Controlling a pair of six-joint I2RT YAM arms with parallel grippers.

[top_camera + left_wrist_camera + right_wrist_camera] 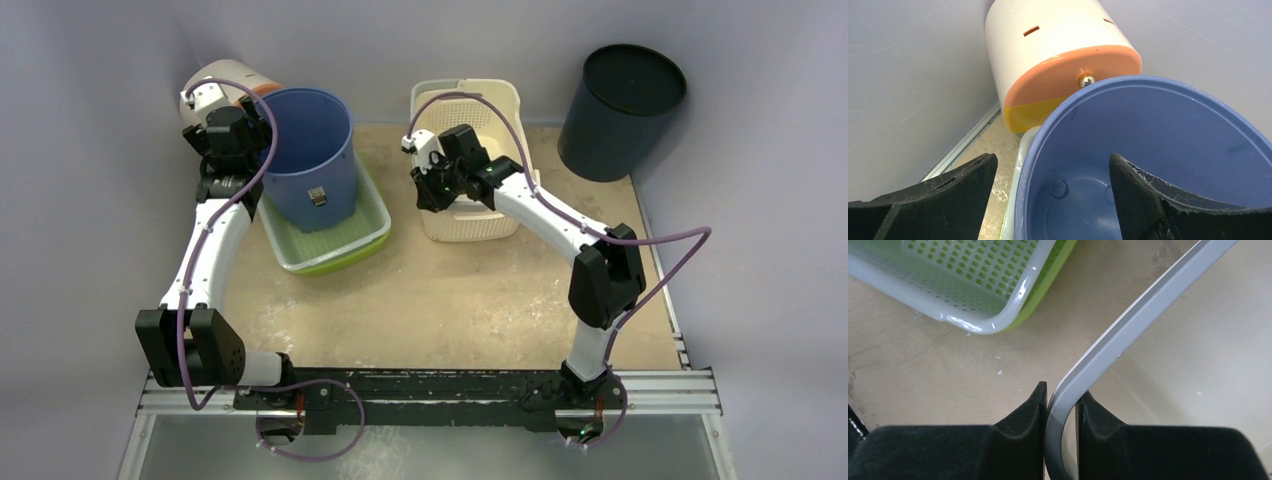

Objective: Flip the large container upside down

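Observation:
A blue bucket (312,155) stands upright, mouth up, in a green tray with a white perforated insert (345,245) at the back left. My left gripper (258,138) is open with one finger outside and one inside the bucket's left rim (1030,165); the fingers (960,190) do not touch it. A cream perforated basket (470,225) stands at the back middle. My right gripper (428,195) is shut on the basket's rim (1138,320) at its left near corner, with one finger on each side of the rim, as the right wrist view (1062,390) shows.
A white cylinder with an orange end (225,80) lies on its side behind the bucket, against the back wall (1058,45). A dark round bin (620,110) stands at the back right. The tray's corner (973,290) lies close to the left of the basket.

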